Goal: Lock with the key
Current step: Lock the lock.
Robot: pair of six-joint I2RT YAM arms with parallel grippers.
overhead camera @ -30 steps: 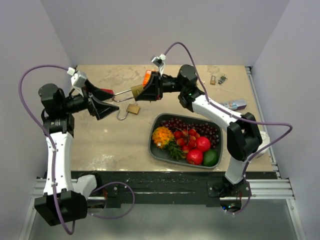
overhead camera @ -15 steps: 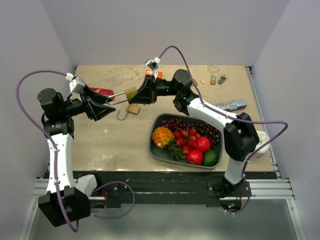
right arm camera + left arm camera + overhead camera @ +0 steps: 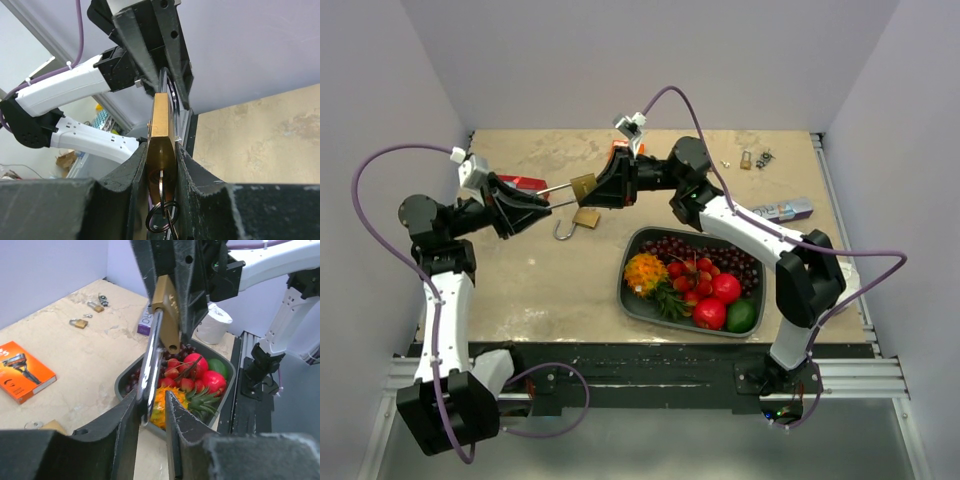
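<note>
Padlock (image 3: 584,186) is mid-air over table (image 3: 520,290), R pincer (image 3: 161,150) clamping brass body w/ key (image 3: 161,182) in, L pincer (image 3: 151,399) closing on shackle (image 3: 152,350); risk: off-axis push, so shackle misses hole or body twists out.

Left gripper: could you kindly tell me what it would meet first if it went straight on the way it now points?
The left gripper has the shackle between its fingers; straight on, it would probably first meet the brass padlock body, which is held by the right gripper.
</note>
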